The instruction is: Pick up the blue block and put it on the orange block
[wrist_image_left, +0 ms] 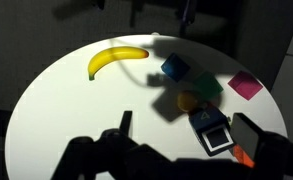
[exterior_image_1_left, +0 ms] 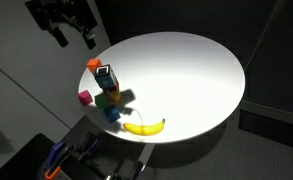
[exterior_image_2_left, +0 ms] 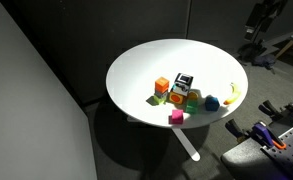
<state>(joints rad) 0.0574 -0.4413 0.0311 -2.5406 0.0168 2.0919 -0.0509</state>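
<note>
The blue block (exterior_image_1_left: 112,114) sits on the round white table (exterior_image_1_left: 196,70), between a green block (exterior_image_1_left: 111,100) and a banana (exterior_image_1_left: 144,126). It also shows in the other exterior view (exterior_image_2_left: 212,102) and in the wrist view (wrist_image_left: 174,67). The orange block (exterior_image_1_left: 93,65) stands next to a dark block with a white-and-black label (exterior_image_1_left: 104,75). In the wrist view the orange block (wrist_image_left: 244,155) is partly hidden by a finger. My gripper (exterior_image_1_left: 74,40) is open and empty. It hangs high above the table edge near the blue block, and in the wrist view (wrist_image_left: 186,135) its fingers straddle the labelled block (wrist_image_left: 214,128).
A pink block (wrist_image_left: 247,85) lies near the table edge and a green block (wrist_image_left: 208,85) lies next to the blue one. A round orange ball (wrist_image_left: 188,101) sits among the blocks. The banana (wrist_image_left: 116,58) lies apart from them. Dark walls and equipment surround the table.
</note>
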